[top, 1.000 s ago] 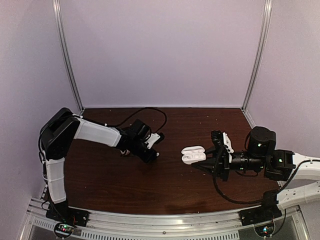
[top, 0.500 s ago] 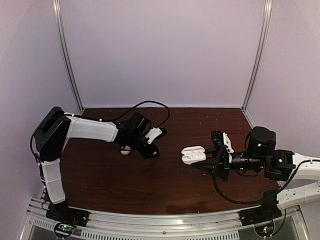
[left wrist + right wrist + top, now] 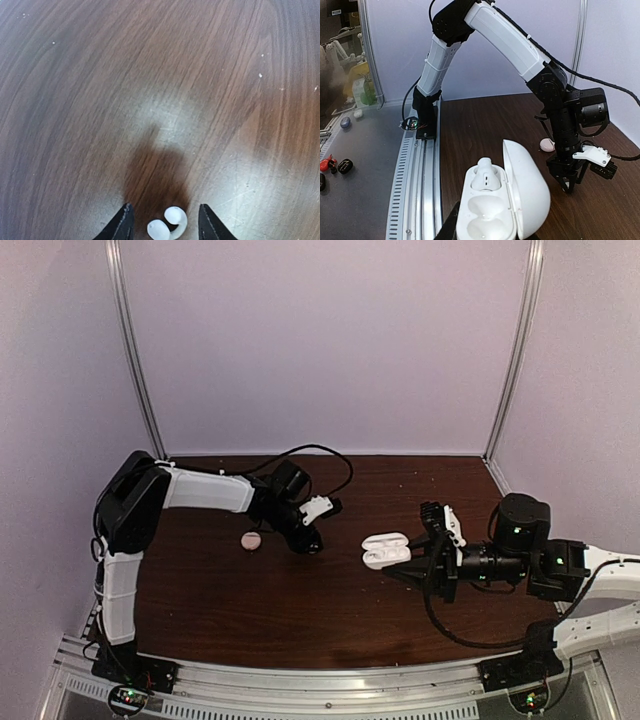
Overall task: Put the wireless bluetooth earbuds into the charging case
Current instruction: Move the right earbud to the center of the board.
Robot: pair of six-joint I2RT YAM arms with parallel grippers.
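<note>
**Two earbuds: one seated, one on the table**

The right gripper (image 3: 412,562) is clamped on the single open charging case (image 3: 386,548); one earbud (image 3: 482,178) sits in the upper of its two wells; the left gripper (image 3: 310,542), well to the left over the table (image 3: 200,600), has the other earbud (image 3: 170,222) between its open fingers; one small pinkish case (image 3: 251,540) lies near that gripper, on the side away from the charging case.

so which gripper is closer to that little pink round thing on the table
Left. The left gripper is close beside the pink round thing, open around an earbud; the right gripper is well off across the table, holding the open charging case.
</note>
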